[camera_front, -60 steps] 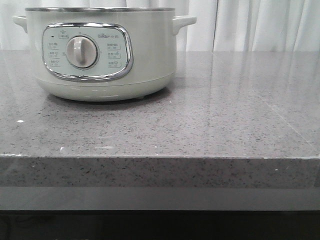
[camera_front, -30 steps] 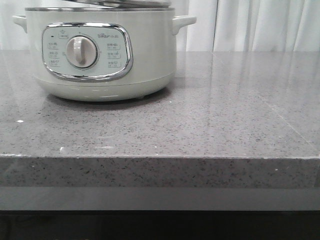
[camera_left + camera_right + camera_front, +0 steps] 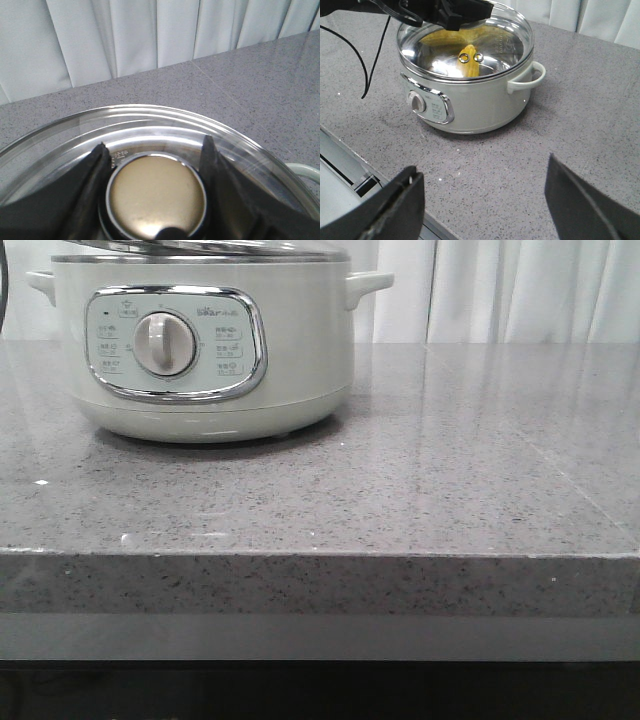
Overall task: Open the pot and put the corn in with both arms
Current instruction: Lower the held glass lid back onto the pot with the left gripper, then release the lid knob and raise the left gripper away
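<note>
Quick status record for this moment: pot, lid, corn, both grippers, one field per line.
pot: on the grey stone counter, dial facing the front camera
lid: glass, over the pot's rim; whether fully seated cannot be told
corn: inside the pot, seen through the lid
left gripper: fingers either side of the lid's knob, appears shut on it
right gripper: open, empty, away from the pot

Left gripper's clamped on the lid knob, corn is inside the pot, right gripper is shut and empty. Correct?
One error: the right gripper is open, its fingers standing wide apart and empty in the right wrist view. The rest holds: the left gripper straddles the lid knob, and the corn shows through the glass lid inside the pot.
</note>
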Motion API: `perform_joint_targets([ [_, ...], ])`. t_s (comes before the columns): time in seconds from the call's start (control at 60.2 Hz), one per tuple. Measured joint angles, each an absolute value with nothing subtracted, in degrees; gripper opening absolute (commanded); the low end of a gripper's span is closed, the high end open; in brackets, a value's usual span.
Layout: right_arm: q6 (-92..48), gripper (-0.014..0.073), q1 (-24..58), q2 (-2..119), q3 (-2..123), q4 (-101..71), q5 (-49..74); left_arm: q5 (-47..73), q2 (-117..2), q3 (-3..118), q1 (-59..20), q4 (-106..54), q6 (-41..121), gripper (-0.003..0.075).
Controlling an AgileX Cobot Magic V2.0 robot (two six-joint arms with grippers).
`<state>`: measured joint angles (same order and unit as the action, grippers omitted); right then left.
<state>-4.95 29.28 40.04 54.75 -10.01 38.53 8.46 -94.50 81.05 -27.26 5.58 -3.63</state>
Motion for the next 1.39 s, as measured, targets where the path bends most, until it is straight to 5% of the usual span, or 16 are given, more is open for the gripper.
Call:
perform_joint_targets([
  [0.116, -4.95, 0.0529, 29.28, 40.04, 54.75, -10.01, 38.53, 8.57, -94.50, 81.05, -27.26, 5.49, -3.63, 0.0211],
  [0.481, -5.00, 0.0529, 29.28, 40.04, 54.75, -10.01, 38.53, 8.78, -94.50, 81.05, -27.26, 4.44, -3.30, 0.0445],
  [0.963, -5.09, 0.0529, 29.28, 40.04, 54.75, -10.01, 38.44, 8.85, -91.30, 81.41, -27.26, 4.22, -3.30, 0.0451],
  [1.394, -5.09, 0.0529, 29.28, 40.04, 54.75, -10.01, 38.44, 32.96, -64.92, 77.03, -27.26, 4.22, -3.30, 0.0449],
])
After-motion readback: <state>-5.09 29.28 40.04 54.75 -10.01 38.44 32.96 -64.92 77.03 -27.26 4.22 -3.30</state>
